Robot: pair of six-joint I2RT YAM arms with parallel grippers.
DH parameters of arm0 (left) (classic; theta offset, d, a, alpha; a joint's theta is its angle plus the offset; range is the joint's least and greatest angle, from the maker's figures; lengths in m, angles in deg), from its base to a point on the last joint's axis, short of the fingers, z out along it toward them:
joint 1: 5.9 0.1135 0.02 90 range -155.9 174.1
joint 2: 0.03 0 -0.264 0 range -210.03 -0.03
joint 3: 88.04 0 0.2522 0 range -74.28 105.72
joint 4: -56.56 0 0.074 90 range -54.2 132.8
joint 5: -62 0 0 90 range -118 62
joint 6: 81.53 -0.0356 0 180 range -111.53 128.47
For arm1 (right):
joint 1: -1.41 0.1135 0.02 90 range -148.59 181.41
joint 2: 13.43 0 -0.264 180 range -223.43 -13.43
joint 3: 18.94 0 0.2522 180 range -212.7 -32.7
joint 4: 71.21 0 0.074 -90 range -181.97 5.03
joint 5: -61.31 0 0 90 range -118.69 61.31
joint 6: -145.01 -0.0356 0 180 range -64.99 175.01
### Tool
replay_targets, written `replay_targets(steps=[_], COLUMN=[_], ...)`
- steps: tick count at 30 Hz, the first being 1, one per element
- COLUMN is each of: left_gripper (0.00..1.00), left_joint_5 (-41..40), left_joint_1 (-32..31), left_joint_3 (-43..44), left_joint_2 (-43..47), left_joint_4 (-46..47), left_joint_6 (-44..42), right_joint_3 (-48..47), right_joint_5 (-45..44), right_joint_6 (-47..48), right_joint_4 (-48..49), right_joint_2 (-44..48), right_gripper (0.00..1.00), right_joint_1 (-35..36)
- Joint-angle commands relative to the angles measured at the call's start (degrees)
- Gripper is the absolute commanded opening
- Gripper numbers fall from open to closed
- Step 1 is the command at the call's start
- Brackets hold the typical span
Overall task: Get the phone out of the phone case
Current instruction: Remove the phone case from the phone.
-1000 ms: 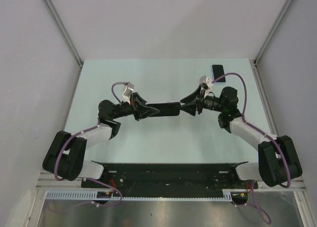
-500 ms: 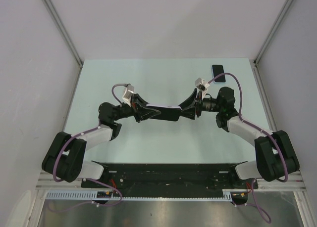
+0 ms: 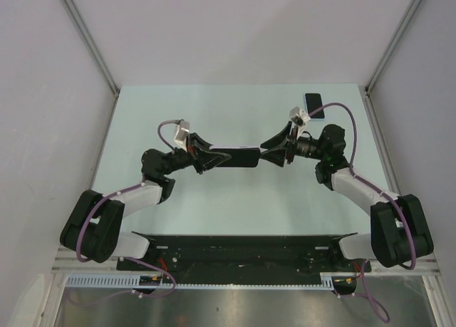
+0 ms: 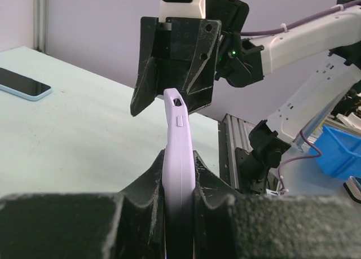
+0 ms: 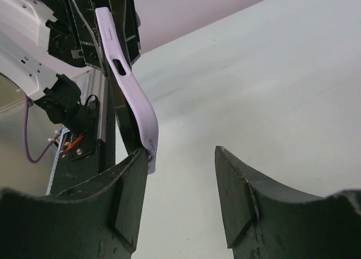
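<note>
While the left gripper [image 3: 211, 158] clamps the lilac rubbery phone case [image 4: 179, 152], the right gripper's [image 5: 180, 174] fingers stand apart around its far end.

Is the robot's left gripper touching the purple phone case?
Touching. The left wrist view shows the purple phone case clamped between the jaws of the left gripper, with both sides pressed against it and no gap.

Robotics lab cell: white panel walls [image 3: 249, 35] on aluminium posts [image 3: 92, 45] enclose the pale green table [image 3: 214, 113] below the left gripper [image 3: 211, 158]. A blue bin [image 4: 338, 149] sits beyond it, off the table.
</note>
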Motion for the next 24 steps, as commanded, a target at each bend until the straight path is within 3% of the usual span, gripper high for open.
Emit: replay_targets(steps=[1, 24], left_gripper=[0.00, 0.00], left_joint_5=[-2.82, -5.90], left_joint_1=[0.46, 4.07], left_joint_3=[-1.00, -1.62], left_joint_2=[0.79, 2.19], left_joint_4=[11.02, 11.02], left_joint_6=[0.71, 2.47], right_joint_3=[-1.89, -1.98], right_joint_5=[-1.73, -0.58], right_joint_6=[-1.07, 2.62], right_joint_4=[4.38, 2.54], right_joint_2=[2.57, -1.03], right_gripper=[0.56, 0.56], right_joint_1=[-1.44, 3.13])
